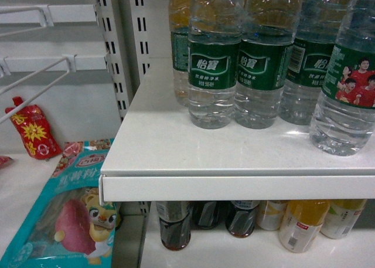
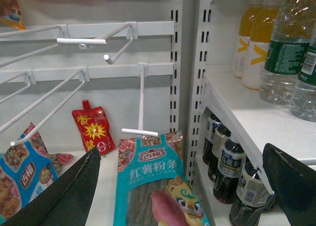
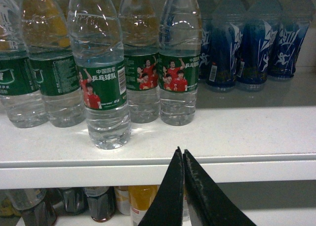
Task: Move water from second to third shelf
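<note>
The water point(image 3: 101, 82), a clear ribbed bottle with a dark green label showing athletes in red shirts, stands near the front of a white shelf point(image 3: 237, 137). Two more bottles with the same label point(image 3: 178, 72) stand behind it. In the head view one such bottle point(image 1: 351, 80) stands at the shelf's right. My right gripper point(image 3: 181, 152) is shut and empty, level with the shelf's front edge, to the right of the front bottle and apart from it. My left gripper point(image 2: 182, 186) is open in front of the hanging-snack bay, holding nothing. Neither gripper shows in the head view.
Clear bottles with a white-logo green label point(image 1: 214, 63) fill the shelf's left. Blue-labelled bottles point(image 3: 252, 43) stand at the back right. Dark drink bottles point(image 1: 174, 227) and yellow ones point(image 1: 302, 224) stand on the shelf below. A teal snack packet point(image 2: 158, 186), a red pouch point(image 2: 93, 129) and wire hooks point(image 2: 74, 40) are on the left.
</note>
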### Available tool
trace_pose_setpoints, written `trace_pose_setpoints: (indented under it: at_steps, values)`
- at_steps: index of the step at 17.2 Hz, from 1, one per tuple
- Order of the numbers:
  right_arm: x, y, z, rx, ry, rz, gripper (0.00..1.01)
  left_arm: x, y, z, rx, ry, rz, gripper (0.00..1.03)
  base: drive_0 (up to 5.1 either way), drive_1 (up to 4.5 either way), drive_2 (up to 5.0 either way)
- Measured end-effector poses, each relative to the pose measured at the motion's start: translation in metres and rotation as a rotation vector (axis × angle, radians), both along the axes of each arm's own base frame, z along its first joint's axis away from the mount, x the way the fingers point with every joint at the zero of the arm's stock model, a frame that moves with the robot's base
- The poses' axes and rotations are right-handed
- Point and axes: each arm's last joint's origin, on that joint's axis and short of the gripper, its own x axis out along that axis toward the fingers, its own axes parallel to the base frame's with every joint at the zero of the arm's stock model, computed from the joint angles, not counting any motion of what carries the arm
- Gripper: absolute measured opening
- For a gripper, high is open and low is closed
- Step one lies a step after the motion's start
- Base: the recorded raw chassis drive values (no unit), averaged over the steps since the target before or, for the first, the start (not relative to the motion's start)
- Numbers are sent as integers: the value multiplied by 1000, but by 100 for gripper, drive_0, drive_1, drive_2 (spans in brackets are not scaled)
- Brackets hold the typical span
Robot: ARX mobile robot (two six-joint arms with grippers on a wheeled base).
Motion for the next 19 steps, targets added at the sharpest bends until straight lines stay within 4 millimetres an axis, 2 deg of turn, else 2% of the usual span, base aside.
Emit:
trace_pose_setpoints:
  at_steps: [2, 8, 9, 19]
  values:
    - [0, 0, 0, 0, 0, 0, 20, 0, 0, 0, 0, 0, 0, 98, 0, 0, 0]
    - [0, 0, 0, 0, 0, 0, 95, 0, 0, 0, 0, 0, 0, 98, 0, 0, 0]
    - [0, 0, 0, 0, 0, 0, 99, 0, 0, 0, 0, 0, 0, 98, 0, 0, 0]
    - [0, 0, 0, 0, -2, 0, 98, 0, 0, 0, 0, -3, 0, 98, 0, 0, 0]
